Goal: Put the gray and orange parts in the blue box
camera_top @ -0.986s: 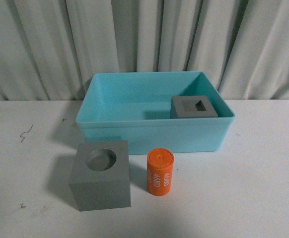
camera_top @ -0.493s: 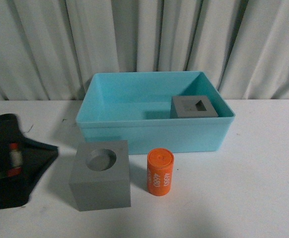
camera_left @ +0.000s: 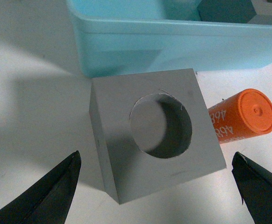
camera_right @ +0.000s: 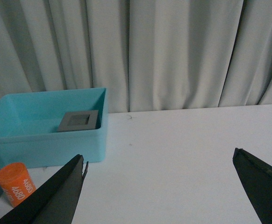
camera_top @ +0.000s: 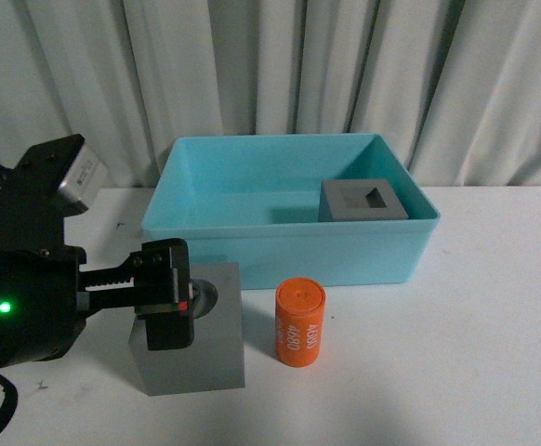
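A gray cube with a round recess [camera_top: 217,346] [camera_left: 154,135] stands on the white table in front of the blue box [camera_top: 289,255] [camera_left: 173,42] [camera_right: 47,140]. My left gripper [camera_top: 173,302] [camera_left: 155,154] hovers over this cube, open, with a finger out beyond each side and apart from it. The orange cylinder [camera_top: 300,323] [camera_left: 241,116] [camera_right: 14,184] stands upright just right of the cube. A second gray cube with a rectangular recess [camera_top: 363,202] [camera_right: 79,120] sits inside the box at its right end. My right gripper [camera_right: 159,154] is open over bare table, right of the box.
A pale pleated curtain [camera_top: 280,74] hangs close behind the box. The white table [camera_top: 494,353] stretches to the right of the box and the cylinder. My left arm's black body [camera_top: 29,297] covers the table's left side in the front view.
My left arm has come in from the left and now hangs over the round-recess cube. The cubes, cylinder and box have not moved.
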`<state>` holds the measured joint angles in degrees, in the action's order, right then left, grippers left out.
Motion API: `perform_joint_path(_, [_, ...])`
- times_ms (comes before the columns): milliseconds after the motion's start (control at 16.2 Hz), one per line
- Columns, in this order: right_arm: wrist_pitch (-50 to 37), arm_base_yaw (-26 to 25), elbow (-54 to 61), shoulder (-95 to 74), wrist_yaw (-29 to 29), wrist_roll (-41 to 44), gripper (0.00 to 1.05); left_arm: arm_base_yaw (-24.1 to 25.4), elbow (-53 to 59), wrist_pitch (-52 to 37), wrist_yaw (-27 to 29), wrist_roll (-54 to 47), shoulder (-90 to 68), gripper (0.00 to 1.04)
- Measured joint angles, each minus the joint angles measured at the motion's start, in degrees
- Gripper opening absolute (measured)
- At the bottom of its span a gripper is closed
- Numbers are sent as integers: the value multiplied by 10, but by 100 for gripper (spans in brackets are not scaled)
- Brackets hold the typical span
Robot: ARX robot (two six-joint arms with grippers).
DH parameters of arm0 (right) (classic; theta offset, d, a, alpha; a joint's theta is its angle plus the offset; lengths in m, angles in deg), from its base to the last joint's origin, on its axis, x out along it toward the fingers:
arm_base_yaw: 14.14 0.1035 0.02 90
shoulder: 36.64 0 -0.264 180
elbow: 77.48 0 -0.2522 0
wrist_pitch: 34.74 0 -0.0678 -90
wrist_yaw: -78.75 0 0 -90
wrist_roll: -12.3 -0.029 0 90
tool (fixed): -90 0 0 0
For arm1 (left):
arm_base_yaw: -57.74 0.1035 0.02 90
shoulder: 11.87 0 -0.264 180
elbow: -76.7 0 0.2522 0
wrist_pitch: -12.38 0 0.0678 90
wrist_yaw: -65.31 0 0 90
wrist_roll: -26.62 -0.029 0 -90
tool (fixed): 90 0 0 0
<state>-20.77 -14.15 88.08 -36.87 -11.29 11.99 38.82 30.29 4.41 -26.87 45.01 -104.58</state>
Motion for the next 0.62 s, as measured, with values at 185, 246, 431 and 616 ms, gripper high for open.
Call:
perform_joint_path(185, [0, 0, 0, 0, 0, 0, 98, 6, -27, -11, -5, -14, -55, 98])
perform_joint_path(246, [0, 0, 0, 0, 0, 0, 98, 10, -36, -13, -7, -20, -69, 98])
perform_joint_path(431, [0, 0, 0, 0, 0, 0, 98, 25, -58, -18, -9, -32, -100, 98])
perform_joint_path(616, [0, 0, 0, 0, 0, 0, 98, 39, -72, -23, -11, -41, -120, 98])
